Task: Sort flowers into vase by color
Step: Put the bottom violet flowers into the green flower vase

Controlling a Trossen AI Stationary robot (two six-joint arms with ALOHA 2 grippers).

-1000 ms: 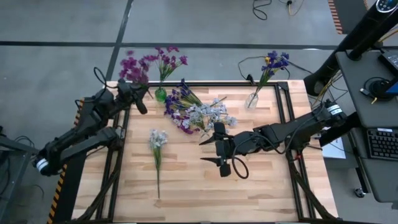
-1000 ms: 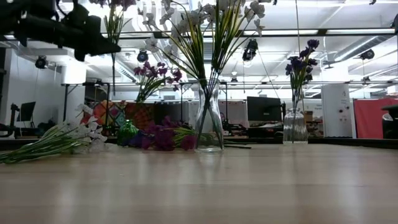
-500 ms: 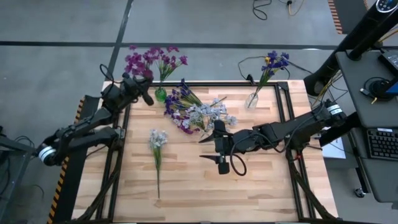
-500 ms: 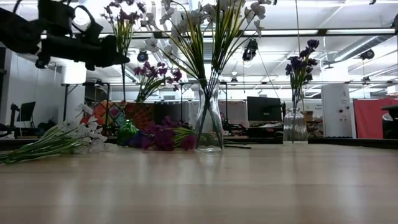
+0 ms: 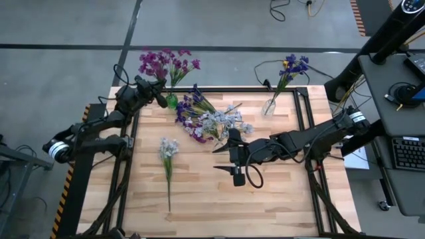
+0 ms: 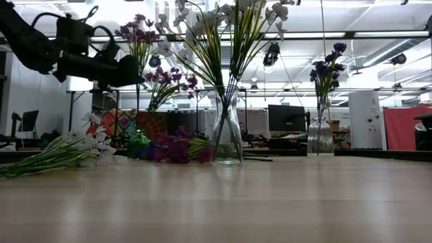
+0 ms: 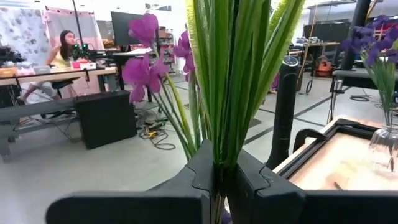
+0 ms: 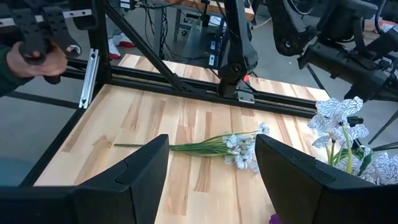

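Magenta flowers point(image 5: 158, 62) are pinched by the left gripper point(image 5: 159, 99) above the table's point(image 5: 279, 199) far left corner, beside the green vase point(image 5: 171, 101). Near half lies open, except one pale spray point(image 5: 167, 154). Right gripper point(image 5: 227, 159), spread, hovers mid-table by the clear vase point(image 6: 227, 135) of white flowers point(image 5: 226, 121).

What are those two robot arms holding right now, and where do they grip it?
The left gripper has its jaws shut on the green stems of a magenta flower bunch, low down below the blossoms. The right gripper holds nothing; its jaws stand open above the table.
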